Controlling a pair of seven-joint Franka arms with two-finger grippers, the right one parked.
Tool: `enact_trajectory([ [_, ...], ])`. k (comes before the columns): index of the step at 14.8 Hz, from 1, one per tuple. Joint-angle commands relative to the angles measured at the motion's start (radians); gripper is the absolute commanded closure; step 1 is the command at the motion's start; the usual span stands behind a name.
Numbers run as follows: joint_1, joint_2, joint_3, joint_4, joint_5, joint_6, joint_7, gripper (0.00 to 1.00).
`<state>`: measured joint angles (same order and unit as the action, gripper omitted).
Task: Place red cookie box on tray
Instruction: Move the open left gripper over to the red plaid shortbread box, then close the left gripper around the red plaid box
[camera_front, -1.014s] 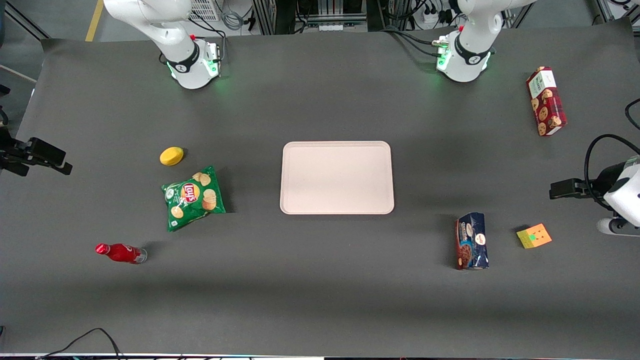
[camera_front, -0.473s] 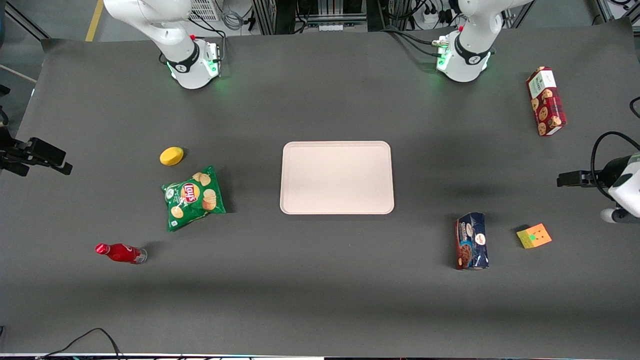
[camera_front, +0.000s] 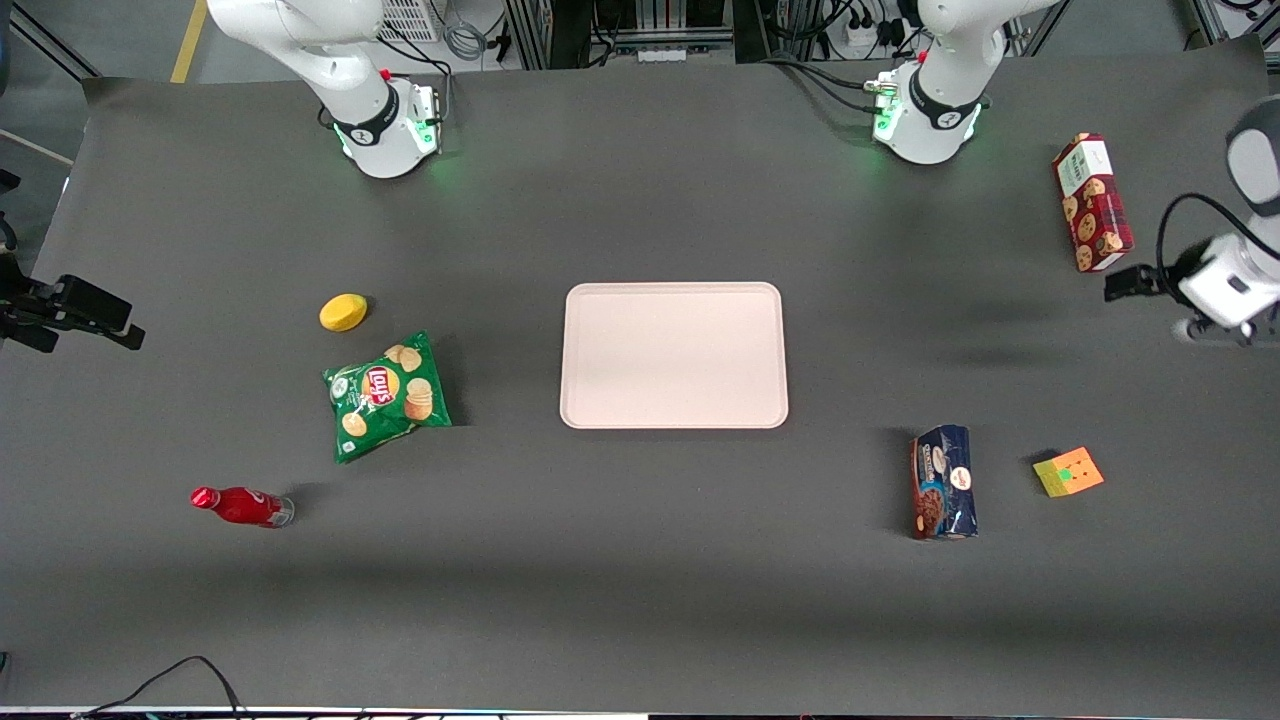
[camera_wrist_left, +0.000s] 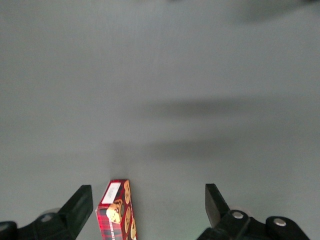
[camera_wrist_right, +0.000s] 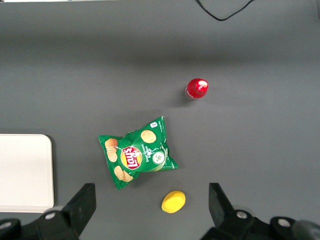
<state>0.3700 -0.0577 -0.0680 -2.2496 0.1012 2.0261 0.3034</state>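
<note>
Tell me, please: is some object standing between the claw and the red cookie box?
No visible object does. The open claw hangs above bare table right beside the long dark-red cardboard cookie box, which lies flat, untouched.

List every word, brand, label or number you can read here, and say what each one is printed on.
"Lay's": red and yellow logo on the green chip bag.
Red cookie box: white label at one end, print too small to read.
Dark blue cookie package: print unreadable.
Red bottle: white script unreadable.
Tray: no text.
The gripper, open, hovers near the red cookie box and shows no marking.
</note>
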Motion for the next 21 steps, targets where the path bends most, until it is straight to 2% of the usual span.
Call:
enact_trajectory([
  [1, 0.003, -0.169, 0.104, -0.309, -0.002, 0.181, 0.133, 0.00],
  [3, 0.039, -0.191, 0.163, -0.373, 0.006, 0.206, 0.235, 0.00],
  [6, 0.116, -0.226, 0.174, -0.418, 0.027, 0.212, 0.333, 0.00],
  [8, 0.156, -0.238, 0.204, -0.450, 0.127, 0.279, 0.341, 0.00],
  [10, 0.159, -0.228, 0.279, -0.494, 0.192, 0.382, 0.368, 0.00],
  [15, 0.197, -0.182, 0.326, -0.551, 0.203, 0.440, 0.364, 0.00],
  [21, 0.198, -0.065, 0.364, -0.570, 0.203, 0.569, 0.359, 0.00],
])
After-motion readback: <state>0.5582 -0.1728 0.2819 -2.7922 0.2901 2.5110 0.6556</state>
